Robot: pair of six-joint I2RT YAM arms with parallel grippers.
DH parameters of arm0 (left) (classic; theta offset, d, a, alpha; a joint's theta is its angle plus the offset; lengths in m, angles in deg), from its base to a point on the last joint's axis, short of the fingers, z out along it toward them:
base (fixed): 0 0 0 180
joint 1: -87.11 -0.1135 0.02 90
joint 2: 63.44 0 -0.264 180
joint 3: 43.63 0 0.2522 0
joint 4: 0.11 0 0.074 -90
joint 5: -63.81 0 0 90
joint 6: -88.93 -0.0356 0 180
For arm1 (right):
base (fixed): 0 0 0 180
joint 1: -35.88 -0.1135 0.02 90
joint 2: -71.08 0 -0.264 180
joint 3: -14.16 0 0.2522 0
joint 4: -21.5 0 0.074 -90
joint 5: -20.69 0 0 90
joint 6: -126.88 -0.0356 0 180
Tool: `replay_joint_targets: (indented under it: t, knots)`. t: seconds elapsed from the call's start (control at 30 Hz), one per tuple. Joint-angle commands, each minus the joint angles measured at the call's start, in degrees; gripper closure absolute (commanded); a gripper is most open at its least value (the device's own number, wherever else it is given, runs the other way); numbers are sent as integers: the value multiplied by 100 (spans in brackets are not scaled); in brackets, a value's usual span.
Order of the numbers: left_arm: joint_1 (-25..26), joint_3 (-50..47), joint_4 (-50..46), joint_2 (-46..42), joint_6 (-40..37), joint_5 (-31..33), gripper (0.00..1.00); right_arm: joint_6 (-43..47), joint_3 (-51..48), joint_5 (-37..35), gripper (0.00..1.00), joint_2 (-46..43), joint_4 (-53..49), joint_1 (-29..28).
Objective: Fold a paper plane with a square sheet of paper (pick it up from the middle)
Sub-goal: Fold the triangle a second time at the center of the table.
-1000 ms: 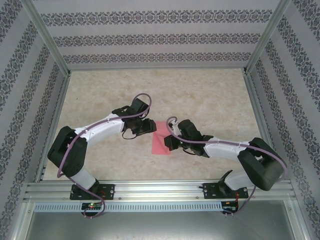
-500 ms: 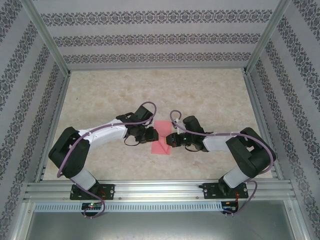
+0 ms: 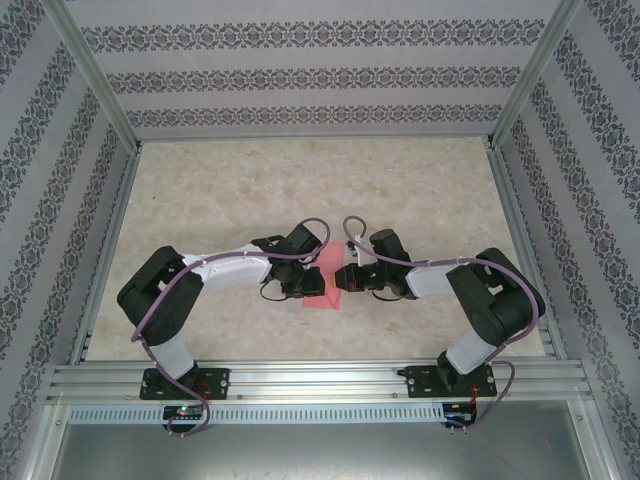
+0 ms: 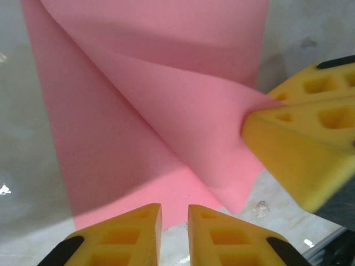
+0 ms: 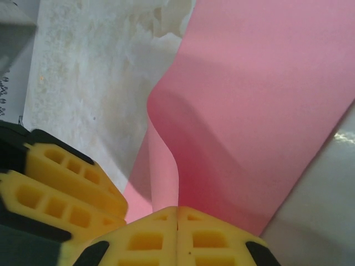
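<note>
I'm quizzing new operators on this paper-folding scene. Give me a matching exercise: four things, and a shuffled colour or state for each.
Things
1. left gripper
2. right gripper
3. square sheet of paper
4. table

States
A. pale and marbled
B. pink, partly curled up off the surface
C. pinched shut on paper
D. narrow gap between its fingers

Pairs: 1-D, 2-C, 3-B, 4-A

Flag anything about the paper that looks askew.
The square sheet of paper isn't flat. Pinched by the right gripper, it buckles up with a diagonal ridge across it, and one edge curls near that grip. That is probably mid-fold rather than damage.
</note>
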Motion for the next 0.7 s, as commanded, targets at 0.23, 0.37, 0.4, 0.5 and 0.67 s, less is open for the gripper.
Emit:
replay_joint_targets:
  t: [0.23, 0.37, 0.4, 0.5, 0.67]
  knots:
    - [131, -71, 132, 299, -79, 328, 83, 572, 571, 362, 97, 231, -580, 178]
    - [144, -115, 28, 308, -141, 518, 83, 802, 834, 389, 97, 388, -973, 192]
    - [140, -120, 7, 324, -165, 545, 83, 855, 920, 411, 97, 436, -1083, 198]
    - [141, -106, -32, 344, -213, 594, 83, 993, 1093, 399, 97, 535, -1332, 197]
    - [140, -98, -59, 353, -245, 627, 83, 1158, 1381, 451, 96, 712, -1734, 193]
